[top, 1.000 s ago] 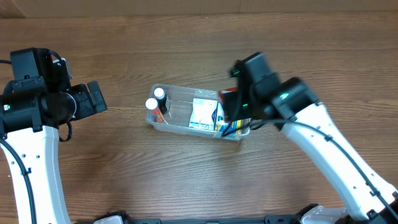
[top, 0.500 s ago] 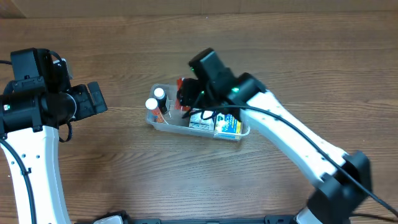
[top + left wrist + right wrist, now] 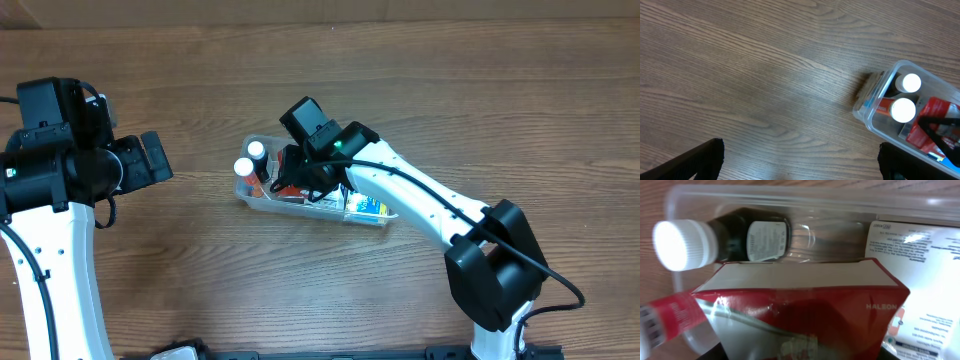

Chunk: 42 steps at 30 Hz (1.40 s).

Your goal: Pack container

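red box (image 3: 800,310) in right gripper (image 3: 290,181), low inside clear container (image 3: 262,204)

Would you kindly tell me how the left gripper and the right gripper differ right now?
The left gripper hangs over the table beside the container; the right gripper is above the container itself. The left gripper is open and empty; the right gripper holds a red box. Both are black and sit on white arms.

Container (image 3: 243,192) left end blocked by two white-capped bottles (image 3: 245,167), red box (image 3: 800,305) filling middle, open tabletop (image 3: 200,80) around
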{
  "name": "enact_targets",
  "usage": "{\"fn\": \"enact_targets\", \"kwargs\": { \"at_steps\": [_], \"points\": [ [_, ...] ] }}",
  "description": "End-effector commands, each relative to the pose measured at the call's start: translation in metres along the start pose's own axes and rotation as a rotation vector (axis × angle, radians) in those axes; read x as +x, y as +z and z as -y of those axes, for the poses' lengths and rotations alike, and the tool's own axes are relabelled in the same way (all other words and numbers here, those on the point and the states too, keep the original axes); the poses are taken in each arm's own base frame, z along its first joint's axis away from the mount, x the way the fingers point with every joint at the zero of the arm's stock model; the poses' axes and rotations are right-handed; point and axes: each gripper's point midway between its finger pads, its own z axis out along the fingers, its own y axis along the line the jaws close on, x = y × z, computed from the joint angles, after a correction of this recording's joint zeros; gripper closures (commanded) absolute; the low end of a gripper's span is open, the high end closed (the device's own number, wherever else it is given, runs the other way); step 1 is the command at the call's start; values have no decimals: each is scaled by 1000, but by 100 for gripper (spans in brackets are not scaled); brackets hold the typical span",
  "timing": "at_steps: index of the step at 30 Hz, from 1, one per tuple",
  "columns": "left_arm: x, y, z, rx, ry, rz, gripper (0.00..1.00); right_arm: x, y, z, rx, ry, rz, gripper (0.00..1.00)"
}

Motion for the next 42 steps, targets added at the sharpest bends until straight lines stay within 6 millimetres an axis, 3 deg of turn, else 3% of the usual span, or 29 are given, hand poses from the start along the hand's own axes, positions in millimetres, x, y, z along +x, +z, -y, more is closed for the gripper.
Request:
{"fn": "enact_targets", "kwargs": {
  "at_steps": [1, 3, 6, 14, 17, 20, 22, 25, 27, 29, 31, 32, 35, 38, 42],
  "points": [
    [0, 0, 2, 8, -3, -1, 0, 3, 6, -9, -13, -14, -6, 58],
    [0, 0, 2, 8, -3, -1, 0, 4, 7, -11, -15, -27, -6, 41],
    [0, 0, 1, 8, -3, -1, 0, 4, 7, -13, -23, -37, 0, 0],
    [0, 0, 1, 8, -3, -1, 0, 2, 6, -12, -16, -38, 10, 0],
    [0, 0, 1, 8, -3, -2, 0, -6, -8, -11, 16, -56, 50, 0],
    [0, 0, 1, 8, -3, -1, 0, -22, -47, -6, 95, -107, 150, 0],
    [0, 0, 1, 8, -3, -1, 0, -31, -92, 3, 173, -144, 226, 0],
    [0, 0, 1, 8, -3, -1, 0, -30, -146, 14, 200, -135, 259, 0],
    [0, 0, 1, 8, -3, -1, 0, -28, -168, 27, 215, -113, 265, 0],
    [0, 0, 1, 8, -3, -1, 0, -28, -179, 50, 276, -82, 259, 12],
    [0, 0, 1, 8, -3, -1, 0, -27, -175, 67, 314, -51, 219, 43],
    [0, 0, 1, 8, -3, -1, 0, -24, -167, 80, 339, -28, 177, 60],
    [1, 0, 1, 7, -3, -5, 0, -19, -142, 106, 384, 15, 103, 85],
    [1, 0, 1, 7, -3, -5, 0, -15, -114, 126, 409, 52, 42, 93],
    [1, 0, 1, 7, -3, -4, 0, -13, -88, 143, 423, 41, 8, 94]
  ]
}}
